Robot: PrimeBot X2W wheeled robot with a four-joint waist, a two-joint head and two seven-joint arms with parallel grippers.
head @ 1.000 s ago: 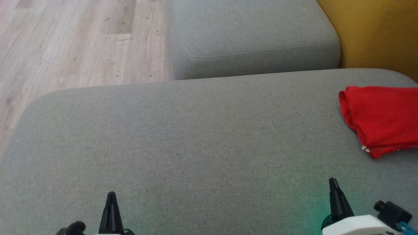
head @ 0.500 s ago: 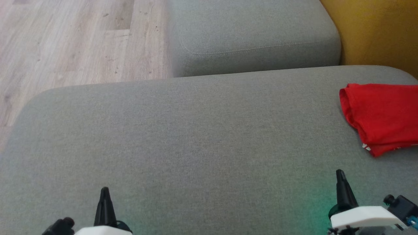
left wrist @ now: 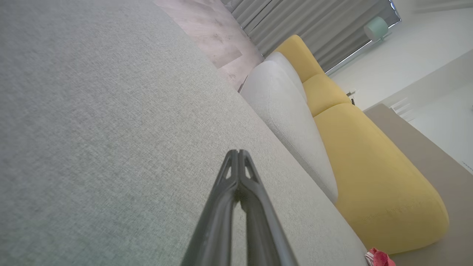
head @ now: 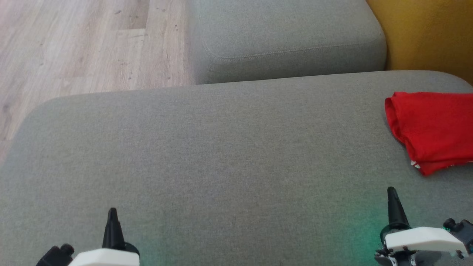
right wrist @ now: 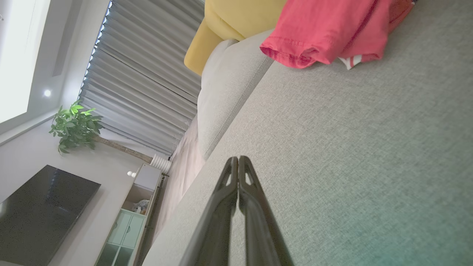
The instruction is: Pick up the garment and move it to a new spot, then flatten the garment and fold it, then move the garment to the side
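Still closed and empty, left gripper (head: 112, 211) and right gripper (head: 392, 190) have edged farther apart.

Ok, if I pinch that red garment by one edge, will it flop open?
Probably floppy: the red garment is thin cloth with soft, rounded folds. Its loose layers would likely fall open from a one-edge pinch. It looks light, but may drag on the woven grey cushion.

Grey sofa cushion (head: 221, 155), folded red garment (head: 432, 129) near its right edge.
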